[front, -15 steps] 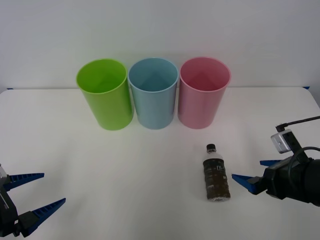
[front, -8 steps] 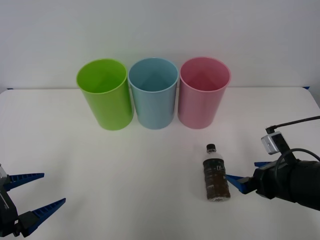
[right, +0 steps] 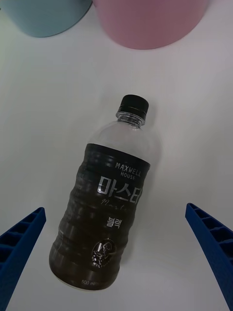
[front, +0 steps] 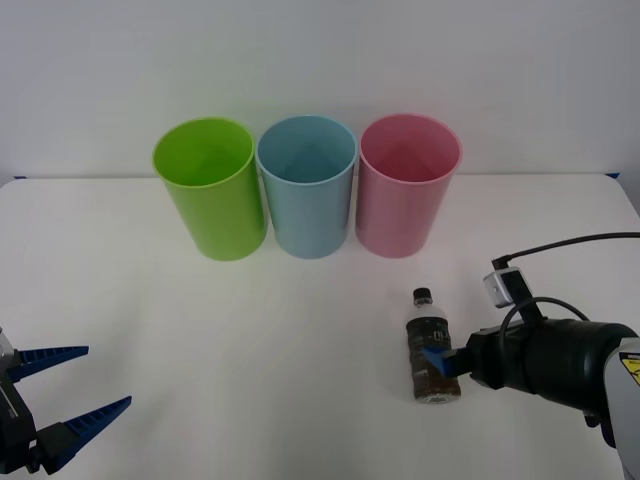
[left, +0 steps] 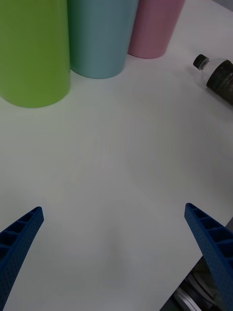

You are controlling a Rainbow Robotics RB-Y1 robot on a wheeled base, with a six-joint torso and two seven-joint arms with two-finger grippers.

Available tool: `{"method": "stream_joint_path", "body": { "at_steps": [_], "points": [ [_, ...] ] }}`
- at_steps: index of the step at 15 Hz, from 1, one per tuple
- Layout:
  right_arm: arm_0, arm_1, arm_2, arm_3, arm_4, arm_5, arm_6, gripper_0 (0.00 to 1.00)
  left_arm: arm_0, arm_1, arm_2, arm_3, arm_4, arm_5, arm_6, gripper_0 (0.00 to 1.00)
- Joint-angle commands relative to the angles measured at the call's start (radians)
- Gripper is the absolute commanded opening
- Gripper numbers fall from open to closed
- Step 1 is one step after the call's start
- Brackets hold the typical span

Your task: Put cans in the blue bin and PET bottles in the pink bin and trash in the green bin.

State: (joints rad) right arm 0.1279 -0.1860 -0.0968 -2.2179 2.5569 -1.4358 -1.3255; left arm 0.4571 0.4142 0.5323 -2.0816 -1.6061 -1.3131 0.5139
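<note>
Right gripper (front: 437,357) moved leftward onto the lying PET bottle (front: 431,348), jaws spread, left gripper (front: 62,390) open, parked.

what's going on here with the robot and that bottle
The right gripper is at the bottle, which lies on the white table with its cap toward the pink bin. Its blue fingers are open on either side of the bottle, nothing gripped yet. The left gripper waits open at the table's near left. The green bin and blue bin stand beside the pink one.
</note>
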Motion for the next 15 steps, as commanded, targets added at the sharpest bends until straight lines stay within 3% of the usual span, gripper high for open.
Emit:
{"method": "stream_joint_path", "body": {
  "at_steps": [1, 6, 15],
  "points": [
    [-0.013, 0.037, 0.022, 0.024, 0.049, 0.000, 0.000, 1.00, 0.000, 0.000, 0.000, 0.000, 0.000, 0.000, 0.000, 1.00],
    [-0.030, 0.099, 0.049, 0.069, 0.151, 0.000, 0.000, 1.00, 0.000, 0.000, 0.000, 0.000, 0.000, 0.000, 0.000, 1.00],
    [-0.059, 0.106, 0.058, 0.175, 0.151, 0.051, 0.005, 1.00, 0.000, 0.000, 0.000, 0.000, 0.000, 0.000, 0.000, 1.00]
  ]
}}
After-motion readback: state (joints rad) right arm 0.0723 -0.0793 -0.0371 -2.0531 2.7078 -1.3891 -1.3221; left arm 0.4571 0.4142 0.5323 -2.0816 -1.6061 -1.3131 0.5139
